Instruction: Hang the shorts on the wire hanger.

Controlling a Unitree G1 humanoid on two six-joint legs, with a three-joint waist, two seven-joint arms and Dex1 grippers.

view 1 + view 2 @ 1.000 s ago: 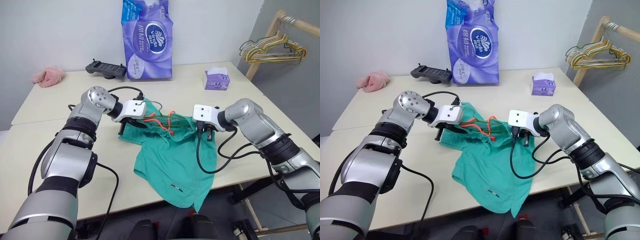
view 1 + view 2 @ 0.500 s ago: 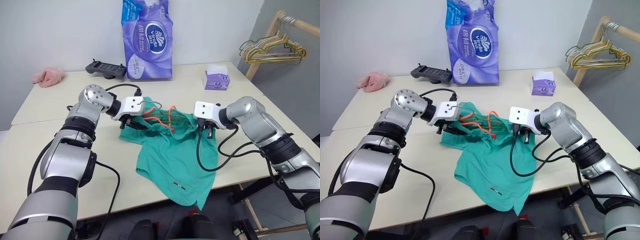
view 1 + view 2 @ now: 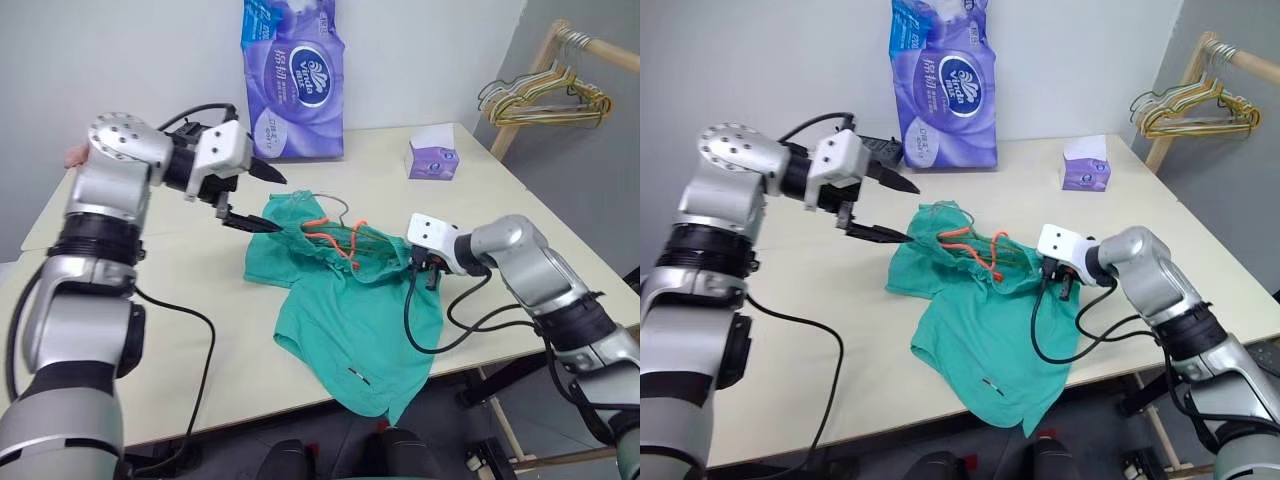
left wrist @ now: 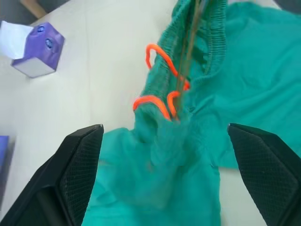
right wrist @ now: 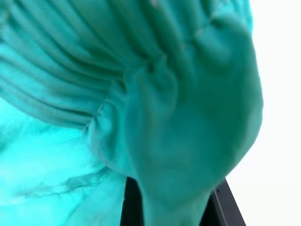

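Observation:
The teal-green shorts (image 3: 350, 310) lie crumpled on the table (image 3: 150, 330), with one leg hanging over the front edge. Their orange drawstring (image 3: 335, 236) curls over the gathered waistband. The thin wire hanger (image 4: 190, 47) runs through the waistband, and its hook (image 3: 334, 204) pokes out at the far side. My left gripper (image 3: 260, 198) hovers open above the table, just left of the waistband, holding nothing. My right gripper (image 3: 426, 272) is shut on the right end of the shorts' waistband; its black fingers (image 5: 229, 207) pinch bunched fabric (image 5: 178, 141).
A tall purple tissue pack (image 3: 295, 75) stands at the back, with a black controller (image 3: 876, 150) beside it. A small purple tissue box (image 3: 432, 158) sits at the back right. A rack with bunched hangers (image 3: 540, 100) stands beyond the table's right side.
My left gripper has opened, let go of the waistband's left end and risen up and to the left. My right gripper has drifted slightly right, still gripping the shorts.

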